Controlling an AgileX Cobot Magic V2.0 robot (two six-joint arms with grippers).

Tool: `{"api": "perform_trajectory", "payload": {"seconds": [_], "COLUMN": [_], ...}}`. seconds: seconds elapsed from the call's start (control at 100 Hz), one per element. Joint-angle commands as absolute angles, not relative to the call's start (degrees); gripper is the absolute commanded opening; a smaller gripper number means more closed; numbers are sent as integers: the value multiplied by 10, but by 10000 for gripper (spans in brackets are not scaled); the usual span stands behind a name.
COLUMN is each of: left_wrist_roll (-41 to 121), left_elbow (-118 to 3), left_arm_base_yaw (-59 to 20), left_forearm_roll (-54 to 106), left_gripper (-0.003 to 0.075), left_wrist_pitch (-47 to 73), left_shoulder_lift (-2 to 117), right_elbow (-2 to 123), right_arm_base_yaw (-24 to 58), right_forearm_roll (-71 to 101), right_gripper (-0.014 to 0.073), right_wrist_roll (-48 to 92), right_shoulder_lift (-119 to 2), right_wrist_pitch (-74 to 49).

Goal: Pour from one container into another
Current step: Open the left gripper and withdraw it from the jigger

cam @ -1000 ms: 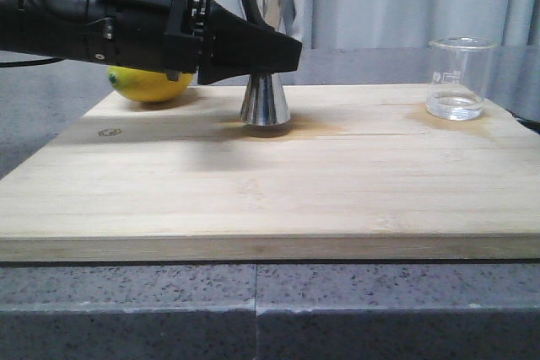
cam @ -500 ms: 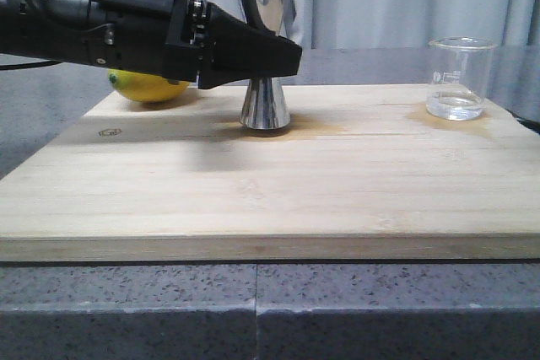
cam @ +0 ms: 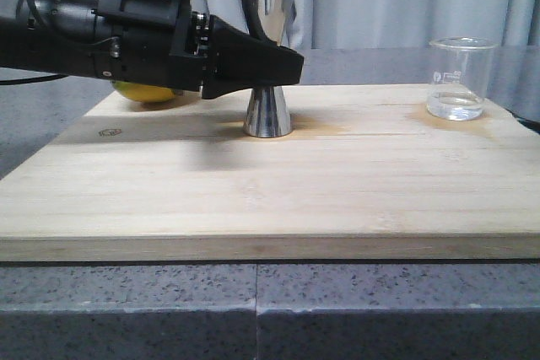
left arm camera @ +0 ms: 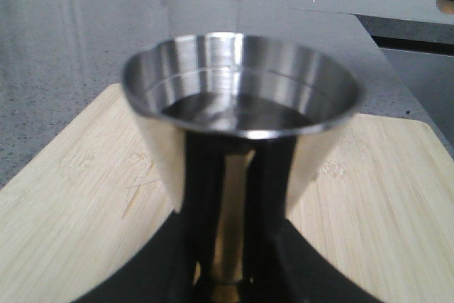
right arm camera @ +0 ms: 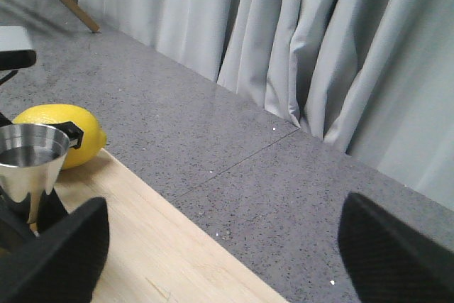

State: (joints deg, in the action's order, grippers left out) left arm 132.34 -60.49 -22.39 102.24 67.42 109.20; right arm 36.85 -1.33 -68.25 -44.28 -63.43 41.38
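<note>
The left end effector (cam: 283, 63) reaches in from the left side of the desk and is closed narrowly on the waist of the steel jigger (cam: 267, 56), its black fingers (left arm camera: 273, 196) on either side of the narrow gold band, as the left wrist view shows. The jigger stands upright with its lower cone resting on the bamboo board (cam: 270, 200), toward the board's far edge and left of its middle. Its polished hourglass body mirrors the room, and its upper cup holds a shallow dark pool of liquid. The right end effector (right arm camera: 220, 246) is spread wide, holding nothing, its 2 dark fingertips far apart above the board's far edge.

The glass beaker (cam: 458, 77) stands upright at the far right corner of the board, well apart from the jigger, clear, with faint printed marks and a little clear liquid at the bottom.

There is 1 jigger, 1 beaker and 1 lemon (cam: 150, 91), which lies at the far left corner of the board behind the left arm
</note>
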Motion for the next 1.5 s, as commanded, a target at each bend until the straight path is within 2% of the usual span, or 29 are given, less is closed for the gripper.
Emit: {"api": "perform_trajectory", "payload": {"seconds": [0.0, 0.08, 0.27, 0.48, 0.78, 1.06, 1.28, 1.49], "left_wrist_roll": [1323, 1323, 1320, 1288, 1191, 1060, 946, 755], "left_elbow": [-618, -618, -618, -618, -618, -618, -620, -650], "left_arm_base_yaw": [-230, -230, -230, -230, -230, -230, -230, -230], "left_forearm_roll": [1061, 1061, 1061, 1052, 961, 833, 722, 524], "left_gripper": [99, 154, 377, 507, 514, 514, 513, 513], "left_wrist_pitch": [728, 728, 728, 728, 659, 565, 511, 488], "left_shoulder_lift": [1070, 1070, 1070, 1061, 1006, 934, 878, 806], "right_elbow": [383, 383, 383, 383, 383, 401, 434, 465], "right_arm_base_yaw": [-17, -17, -17, -17, -17, -17, -17, -17], "right_forearm_roll": [-663, -663, -663, -663, -663, -670, -840, -1066], "right_gripper": [595, 595, 595, 595, 595, 595, 594, 594], "right_wrist_roll": [-439, -439, -439, -439, -441, -556, -778, -1024], "right_shoulder_lift": [-621, -621, -621, -621, -621, -611, -581, -579], "right_wrist_pitch": [436, 436, 436, 436, 433, 396, 296, 311]}}
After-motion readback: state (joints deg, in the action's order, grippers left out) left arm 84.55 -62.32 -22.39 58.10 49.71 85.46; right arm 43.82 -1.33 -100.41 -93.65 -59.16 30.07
